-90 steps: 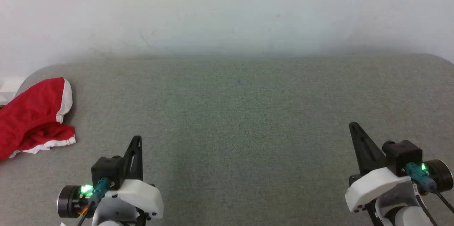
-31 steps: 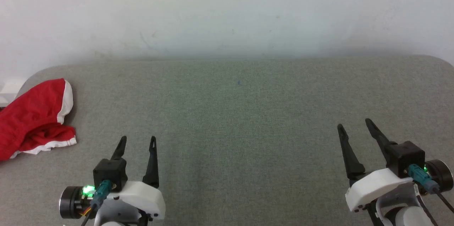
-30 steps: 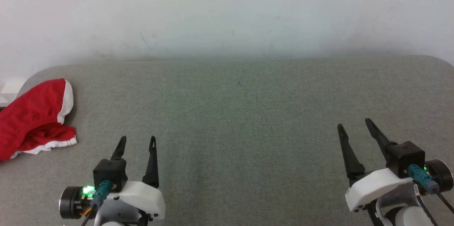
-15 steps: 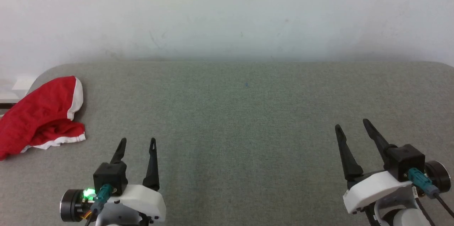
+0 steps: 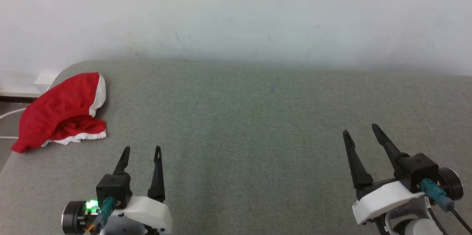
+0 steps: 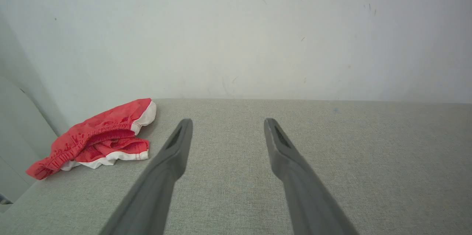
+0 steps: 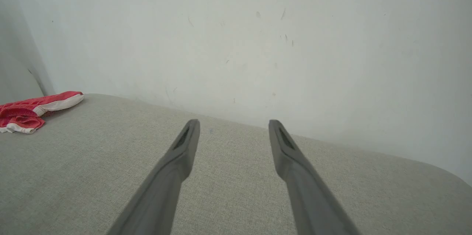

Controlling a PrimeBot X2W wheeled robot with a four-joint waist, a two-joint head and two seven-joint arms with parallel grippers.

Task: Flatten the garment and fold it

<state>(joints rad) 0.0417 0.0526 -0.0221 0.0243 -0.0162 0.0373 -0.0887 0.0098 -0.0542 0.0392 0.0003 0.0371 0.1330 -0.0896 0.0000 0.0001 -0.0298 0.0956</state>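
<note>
Tabletop [image 5: 236, 124]; left hand [image 5: 142, 149], right hand [image 5: 359, 129] wide-fingered

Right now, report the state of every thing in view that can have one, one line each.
garment: crumpled in a heap at the left end of the grey surface, partly over its edge, neither flattened nor folded, nothing touching it.
left gripper: open, empty, well apart from the garment.
right gripper: open, empty, over the right side, far from the garment.
</note>
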